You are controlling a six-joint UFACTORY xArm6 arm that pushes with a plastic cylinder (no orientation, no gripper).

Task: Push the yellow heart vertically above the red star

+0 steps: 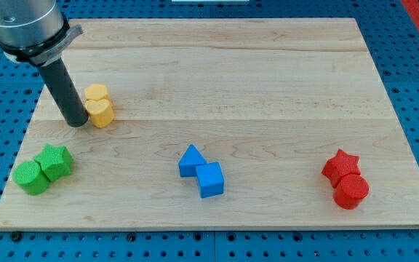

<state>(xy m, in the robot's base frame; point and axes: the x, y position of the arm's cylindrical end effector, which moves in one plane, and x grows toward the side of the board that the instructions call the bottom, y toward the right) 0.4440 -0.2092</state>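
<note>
Pale wood, planked, with visible grain: one rectangular board lying on a blue perforated base.

Blocks, eight in all, matte solid colour, set in four touching pairs:

- Yellow, two, near the view's left edge in the upper half. The upper yellow block looks roughly hexagonal; the lower one, taken to be the yellow heart, is rounded, though its outline is hard to make out from this angle.
- Green, two, at the view's bottom left: a green star and a green cylinder to its lower left.
- Blue, two, low in the middle: a blue triangle and a blue cube to its lower right.
- Red, two, at the view's bottom right: the red star with a red cylinder directly below it.

Tool, one: a smooth dark rod under a grey metal housing at the view's top left. My tip rests on the board against the left side of the yellow heart, apparently touching it. The rod has no fingers and holds nothing.

The yellow heart sits far to the view's left of the red star, well apart and higher on the board.
</note>
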